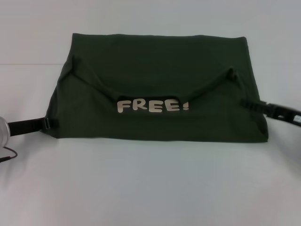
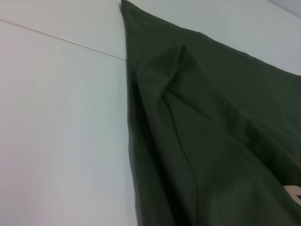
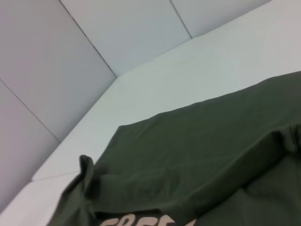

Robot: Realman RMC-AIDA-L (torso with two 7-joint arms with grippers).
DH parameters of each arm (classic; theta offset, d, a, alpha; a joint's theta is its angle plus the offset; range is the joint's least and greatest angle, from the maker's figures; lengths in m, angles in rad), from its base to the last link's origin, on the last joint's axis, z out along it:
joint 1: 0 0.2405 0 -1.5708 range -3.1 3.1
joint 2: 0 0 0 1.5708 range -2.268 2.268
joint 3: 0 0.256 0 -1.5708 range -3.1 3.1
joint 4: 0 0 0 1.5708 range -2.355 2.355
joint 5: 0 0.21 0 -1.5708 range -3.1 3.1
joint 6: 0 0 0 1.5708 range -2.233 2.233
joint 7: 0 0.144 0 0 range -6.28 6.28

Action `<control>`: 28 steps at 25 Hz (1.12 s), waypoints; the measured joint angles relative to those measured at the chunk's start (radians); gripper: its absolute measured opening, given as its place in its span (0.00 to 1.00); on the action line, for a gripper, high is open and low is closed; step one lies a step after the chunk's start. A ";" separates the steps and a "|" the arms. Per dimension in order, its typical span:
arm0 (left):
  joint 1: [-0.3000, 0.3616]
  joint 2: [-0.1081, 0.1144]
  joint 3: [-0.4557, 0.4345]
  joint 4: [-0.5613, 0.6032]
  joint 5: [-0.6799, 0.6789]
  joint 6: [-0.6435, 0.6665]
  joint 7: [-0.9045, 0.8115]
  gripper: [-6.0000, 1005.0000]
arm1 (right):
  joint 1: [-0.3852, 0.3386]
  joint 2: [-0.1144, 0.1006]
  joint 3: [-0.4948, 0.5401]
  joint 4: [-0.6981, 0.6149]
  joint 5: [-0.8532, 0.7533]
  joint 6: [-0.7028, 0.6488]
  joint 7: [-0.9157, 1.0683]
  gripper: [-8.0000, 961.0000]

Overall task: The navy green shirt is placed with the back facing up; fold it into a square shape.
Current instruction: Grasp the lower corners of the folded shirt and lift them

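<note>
Shirt: the navy green shirt (image 1: pixel 160 89) lies folded into a broad rectangle on the white desk (image 1: pixel 150 188), toward its far edge and roughly centred between the sides.
Look: dark olive cloth; the near portion is folded over so the front shows, with a curved, sagging fold and the pale "FREE!" lettering (image 1: pixel 153 105) just below it.
Left gripper: the left gripper (image 1: pixel 47 123) sits at the shirt's left near corner, touching the cloth edge; whether it pinches the fabric cannot be told.
Right gripper: the right gripper (image 1: pixel 247 102) meets the shirt's right edge; its grip cannot be told either.
Head view only: the whole outline, both arms, and the full lettering.
Left wrist view: a raised peaked fold (image 2: pixel 186 52) along the shirt's left side, and a seam line across the desk.
Right wrist view: the grey wall panels (image 3: pixel 61 61) behind the desk, and a small upturned flap (image 3: pixel 87 176).
</note>
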 joint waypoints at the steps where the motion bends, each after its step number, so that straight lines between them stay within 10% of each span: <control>1: 0.000 -0.001 0.000 0.001 0.000 0.000 0.001 0.01 | -0.003 -0.012 -0.003 -0.018 -0.010 -0.020 0.041 0.94; 11: 0.001 -0.002 0.000 0.006 0.000 0.000 0.012 0.01 | 0.130 -0.177 -0.102 -0.216 -0.514 -0.205 0.781 0.94; 28: 0.006 -0.003 -0.006 0.009 0.000 0.000 0.023 0.01 | 0.279 -0.104 -0.160 -0.118 -0.729 -0.097 0.829 0.93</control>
